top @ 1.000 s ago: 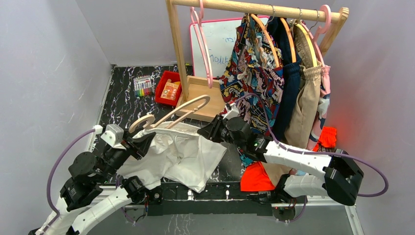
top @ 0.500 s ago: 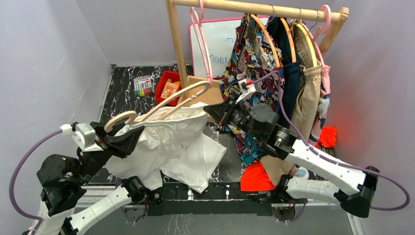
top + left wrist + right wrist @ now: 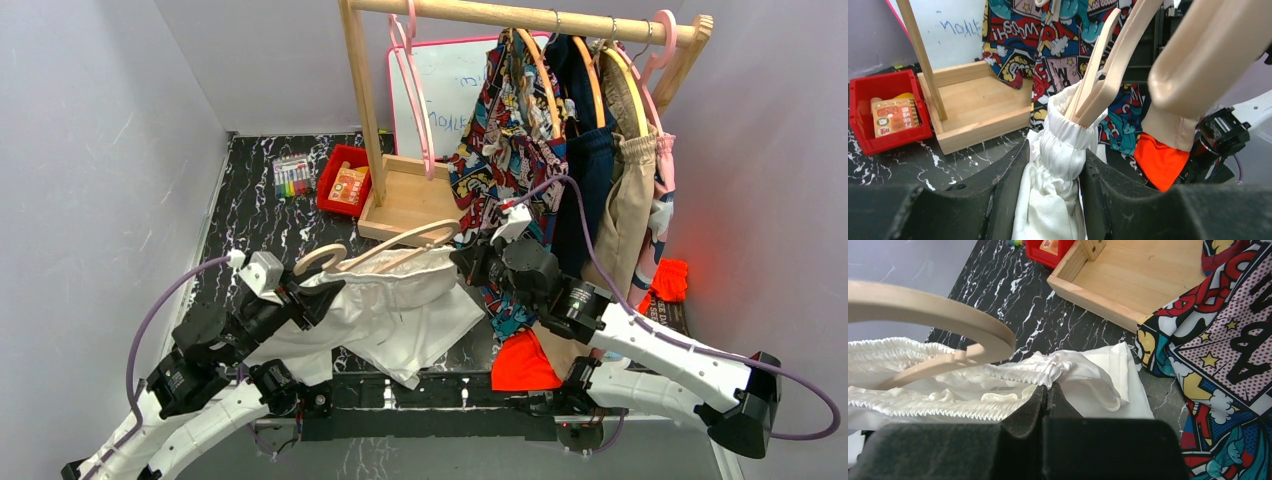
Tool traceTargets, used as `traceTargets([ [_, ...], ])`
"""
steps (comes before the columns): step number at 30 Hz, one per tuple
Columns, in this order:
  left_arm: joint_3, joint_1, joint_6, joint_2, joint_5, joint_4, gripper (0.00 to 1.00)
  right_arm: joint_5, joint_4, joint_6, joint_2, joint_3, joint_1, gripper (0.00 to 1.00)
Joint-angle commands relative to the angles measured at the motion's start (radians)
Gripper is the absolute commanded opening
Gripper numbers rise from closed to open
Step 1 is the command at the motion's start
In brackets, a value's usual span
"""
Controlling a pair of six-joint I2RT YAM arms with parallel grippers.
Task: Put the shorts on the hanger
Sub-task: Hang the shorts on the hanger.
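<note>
The white shorts [image 3: 385,300] hang between my two grippers above the black marbled table, waistband stretched open. The cream hanger [image 3: 385,250] sits with its lower part inside the waistband, hook toward the left. My left gripper [image 3: 318,298] is shut on the bunched left end of the waistband [image 3: 1063,150], where the hanger's arms [image 3: 1100,80] come out of the cloth. My right gripper [image 3: 470,268] is shut on the waistband's right end [image 3: 1053,365]; the hanger's curved arm [image 3: 938,315] passes above the open waistband.
A wooden rack [image 3: 365,110] with a box base [image 3: 405,205] stands behind. A comic-print garment [image 3: 515,150], dark and tan clothes hang on it at right. A red bin [image 3: 345,180], markers [image 3: 290,178], a pink hanger [image 3: 412,90] and orange cloth [image 3: 522,365] are nearby.
Both grippers have moved to the right with the shorts and hanger. The left arm swung right, and the right gripper rose from near the rack base.
</note>
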Motion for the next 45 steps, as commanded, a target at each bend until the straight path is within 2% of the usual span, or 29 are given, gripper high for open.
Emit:
traceTargets([
  [1, 0.046, -0.004, 0.007, 0.021, -0.027, 0.136, 0.00, 0.067, 0.014, -0.028, -0.058, 0.037, -0.003, 0.00],
  [5, 0.120, -0.003, 0.050, 0.097, -0.017, 0.143, 0.00, 0.125, -0.020, -0.139, -0.060, 0.147, -0.002, 0.00],
  [10, 0.222, -0.003, 0.082, 0.167, 0.017, 0.117, 0.00, 0.120, -0.045, -0.233, -0.049, 0.305, -0.002, 0.00],
  [17, 0.063, -0.003, 0.020, 0.074, 0.011, 0.078, 0.00, 0.121, -0.082, -0.107, -0.087, 0.114, -0.002, 0.00],
  [22, 0.039, -0.002, 0.015, 0.021, -0.031, 0.021, 0.00, 0.142, -0.119, -0.062, -0.150, 0.045, -0.003, 0.00],
  [27, 0.044, -0.002, 0.029, 0.022, -0.030, -0.015, 0.00, 0.142, -0.134, -0.061, -0.160, 0.050, -0.002, 0.00],
  [35, 0.048, -0.003, 0.025, 0.067, 0.061, -0.027, 0.00, 0.157, -0.136, -0.069, -0.163, 0.081, -0.002, 0.00],
  [45, 0.053, -0.003, 0.057, 0.112, 0.045, -0.046, 0.00, 0.191, -0.178, -0.114, -0.195, 0.150, -0.003, 0.00],
])
